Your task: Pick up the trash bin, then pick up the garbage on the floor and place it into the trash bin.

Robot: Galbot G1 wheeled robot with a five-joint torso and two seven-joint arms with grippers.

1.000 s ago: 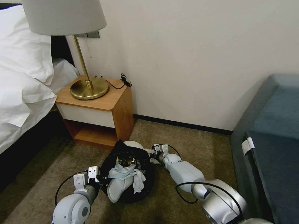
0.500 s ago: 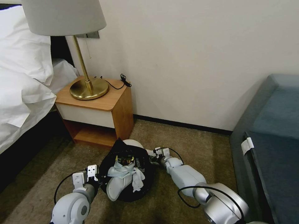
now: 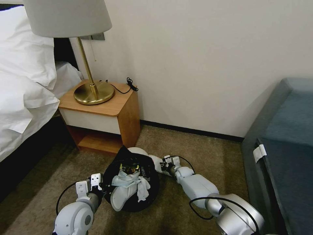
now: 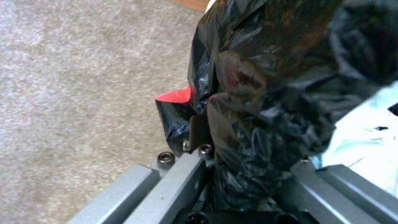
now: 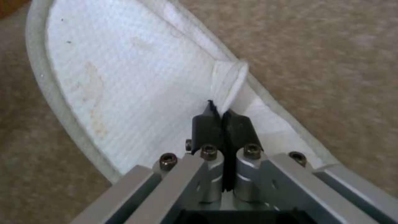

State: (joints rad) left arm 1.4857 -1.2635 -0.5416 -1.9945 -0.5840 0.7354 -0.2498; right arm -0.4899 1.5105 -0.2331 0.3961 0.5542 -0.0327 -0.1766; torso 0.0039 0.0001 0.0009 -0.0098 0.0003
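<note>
**Right arm drawing back with the second slipper pinched at its strap**

Since a second ago, the right gripper [image 5: 223, 116] has been pulling away from the nightstand [image 3: 107, 109] toward the robot, its wrist now sitting lower in the head view, while the trash bin [image 3: 130, 182] is staying where it was on the carpet [image 3: 208, 156].

The right gripper's fingers [image 5: 207, 124] are pressing together on the folded edge of a white slipper's strap [image 5: 230, 79]. This slipper [image 5: 124, 77] is just behind the bin, beside the nightstand's corner; its waffle-textured insole is showing faint yellowish stains and a smooth pale rim is running around it. Whether it is resting on the carpet or lifting off it cannot be told.

The left gripper [image 4: 232, 174] is clamping the bin's left rim, its fingers closing on the crinkly black plastic bag [image 4: 269, 93], which is bunching between them with glossy folds; a small red patch [image 4: 178, 95] is peeking out at the bag's edge. The bin is sitting between the two arms, its wide round mouth overfull: another white slipper [image 3: 122, 195] is sticking out heel-first, crumpled white tissues [image 3: 141, 189] are draping over it, and something gold [image 3: 130, 169] is glinting deeper inside.
</note>
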